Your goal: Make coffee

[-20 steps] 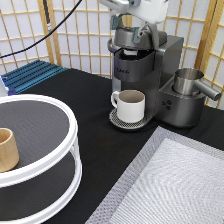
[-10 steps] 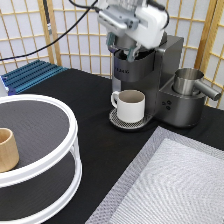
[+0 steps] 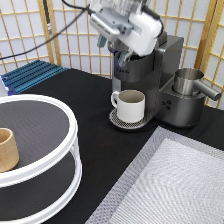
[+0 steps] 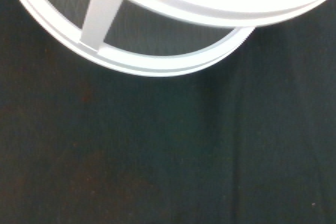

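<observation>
Matt black cloth covers the surface [image 3: 95, 150]. The coffee machine [image 3: 155, 75] is dark brushed metal, its jug [image 3: 190, 82] shiny steel. The mug [image 3: 131, 105] is glossy cream ceramic; the cup [image 3: 7, 149] pale wood.

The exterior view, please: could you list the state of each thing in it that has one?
Tool: at the coffee machine's top, fingers unclear.
Coffee machine: upright, lid state hidden by the arm.
Mug: upright on the drip tray.
Wooden cup: upright on the white shelf.
Coffee pod: not visible.
</observation>
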{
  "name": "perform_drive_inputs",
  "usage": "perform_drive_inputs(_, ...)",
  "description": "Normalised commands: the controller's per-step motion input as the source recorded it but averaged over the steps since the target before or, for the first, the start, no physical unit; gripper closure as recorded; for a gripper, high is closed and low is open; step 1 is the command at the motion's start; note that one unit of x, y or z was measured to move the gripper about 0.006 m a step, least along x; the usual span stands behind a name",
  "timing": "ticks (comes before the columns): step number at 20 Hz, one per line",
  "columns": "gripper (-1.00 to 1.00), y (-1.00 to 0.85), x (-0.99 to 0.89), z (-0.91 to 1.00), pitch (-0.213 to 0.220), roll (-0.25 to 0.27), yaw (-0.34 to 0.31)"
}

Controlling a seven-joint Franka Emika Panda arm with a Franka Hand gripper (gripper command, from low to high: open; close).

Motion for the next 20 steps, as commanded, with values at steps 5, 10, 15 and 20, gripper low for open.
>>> perform_drive_inputs(5,-1.00,0.38,-0.03,0.89,-0.061,-0.004,0.125)
perform_drive_inputs(10,-1.00,0.66,0.01,0.41,-0.066,-0.034,0.119)
perform_drive_inputs(15,-1.00,0.53,0.34,0.24,-0.062,-0.083,0.078)
perform_drive_inputs(20,-1.00,0.02,0.14,-0.06,-0.124,-0.074,0.018)
